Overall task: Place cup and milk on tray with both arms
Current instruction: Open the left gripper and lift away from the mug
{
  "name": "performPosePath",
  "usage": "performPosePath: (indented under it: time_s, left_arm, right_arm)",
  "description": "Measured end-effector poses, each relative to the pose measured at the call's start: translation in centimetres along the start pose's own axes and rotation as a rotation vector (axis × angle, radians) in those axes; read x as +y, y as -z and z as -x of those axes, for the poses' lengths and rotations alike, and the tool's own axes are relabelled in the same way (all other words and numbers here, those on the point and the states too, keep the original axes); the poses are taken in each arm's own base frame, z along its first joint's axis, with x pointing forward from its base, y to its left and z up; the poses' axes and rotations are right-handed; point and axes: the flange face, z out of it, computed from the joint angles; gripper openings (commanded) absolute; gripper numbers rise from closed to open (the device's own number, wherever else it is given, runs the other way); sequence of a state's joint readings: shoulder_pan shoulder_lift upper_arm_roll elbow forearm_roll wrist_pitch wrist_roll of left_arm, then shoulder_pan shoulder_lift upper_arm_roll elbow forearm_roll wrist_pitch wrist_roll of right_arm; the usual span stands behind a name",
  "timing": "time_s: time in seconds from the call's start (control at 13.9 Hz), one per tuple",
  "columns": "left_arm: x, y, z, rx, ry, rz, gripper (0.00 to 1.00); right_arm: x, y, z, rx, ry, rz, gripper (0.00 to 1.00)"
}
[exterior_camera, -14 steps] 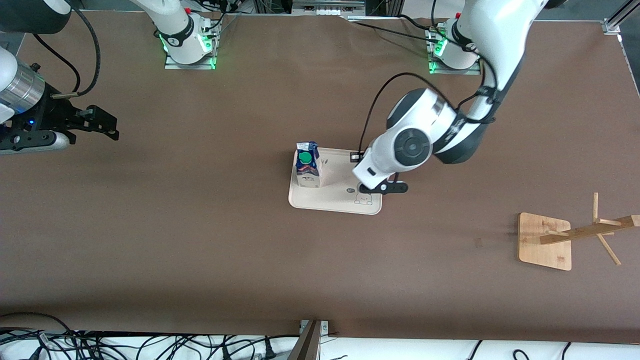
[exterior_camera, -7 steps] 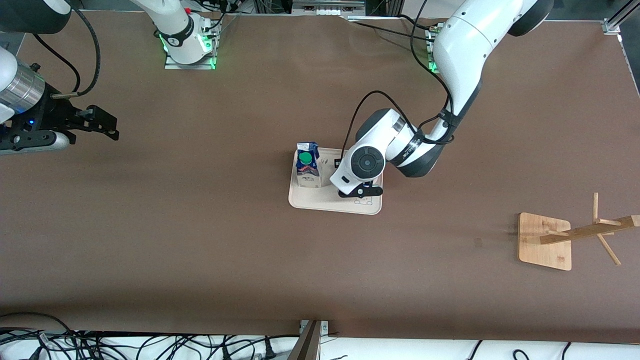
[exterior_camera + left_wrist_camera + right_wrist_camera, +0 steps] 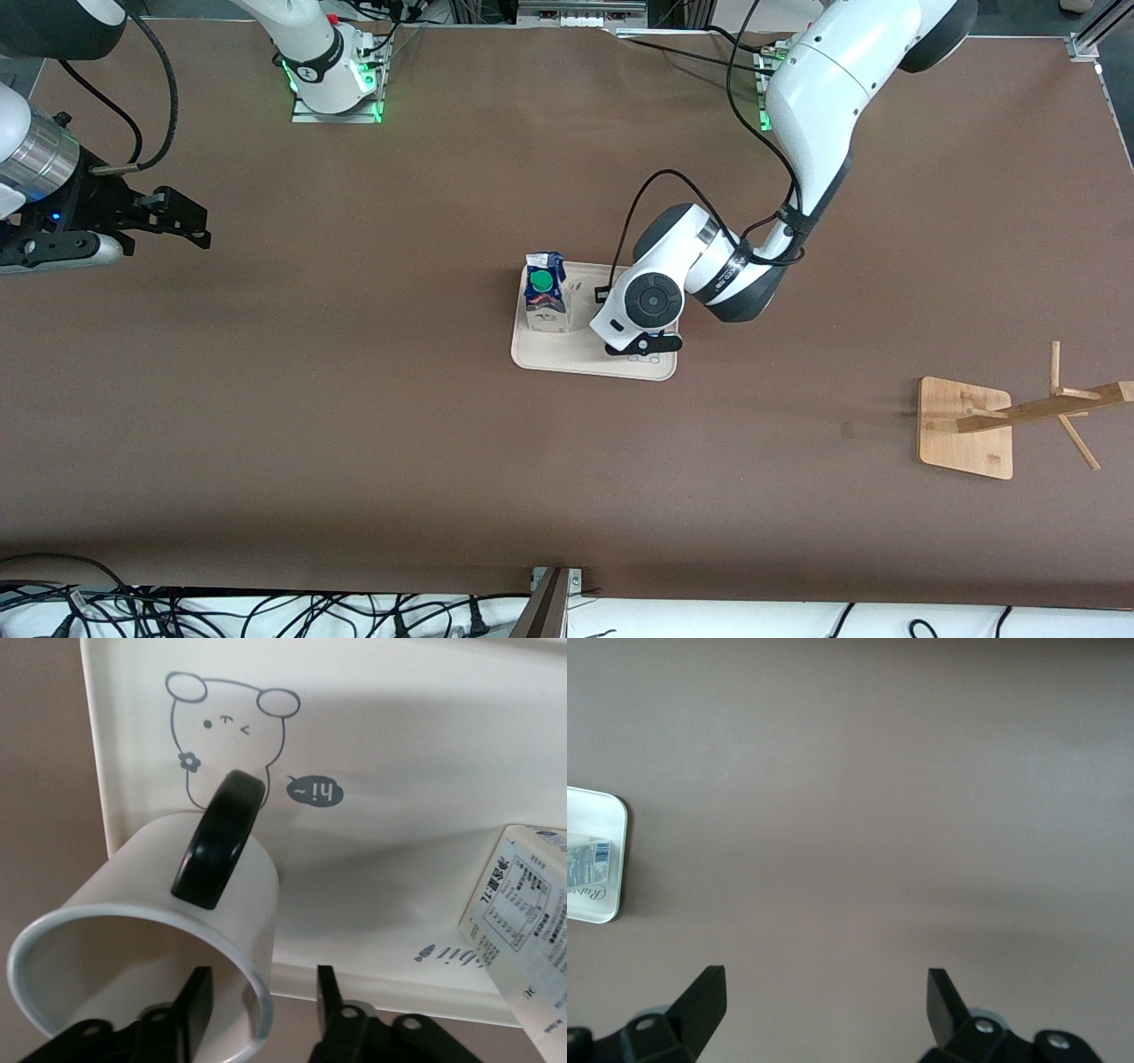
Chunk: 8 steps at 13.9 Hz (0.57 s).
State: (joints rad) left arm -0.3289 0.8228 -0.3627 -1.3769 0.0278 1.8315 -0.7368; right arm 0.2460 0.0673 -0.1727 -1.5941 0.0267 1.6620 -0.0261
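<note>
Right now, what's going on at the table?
The left tool is letting go of the cup's rim, one finger inside and one outside, tilted over the tray beside the milk, which already stands on the tray. Whether the cup touches the tray cannot be told. The right tool waits open over bare table toward the right arm's end.

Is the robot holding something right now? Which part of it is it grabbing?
Not any more. The left tool is letting go of the cup's rim wall, one finger inside, one outside, over the tray. The right tool holds nothing and waits, open.
</note>
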Motion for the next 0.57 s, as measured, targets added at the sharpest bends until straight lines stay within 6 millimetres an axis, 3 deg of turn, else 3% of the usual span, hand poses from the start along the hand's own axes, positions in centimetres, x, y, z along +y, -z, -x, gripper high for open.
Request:
performPosePath:
  time_s: [0.14,0.22,0.36,0.57]
  left_arm:
    - [-0.3,1.9,-0.2,0.023,0.005,0.011,1.00]
    - [-0.9,3.9,-0.2,0.033,0.005,0.013,1.00]
    - [-3.2,9.5,0.9,0.033,-0.053,-0.008,1.00]
    - [-7.6,18.7,4.8,0.063,-0.139,-0.038,1.00]
  right_arm:
    - [0.0,0.0,0.0,0.000,0.000,0.000,1.00]
    - [0.0,0.0,0.0,0.000,0.000,0.000,1.00]
    - [0.0,0.0,0.0,0.000,0.000,0.000,1.00]
    - [0.0,0.0,0.0,0.000,0.000,0.000,1.00]
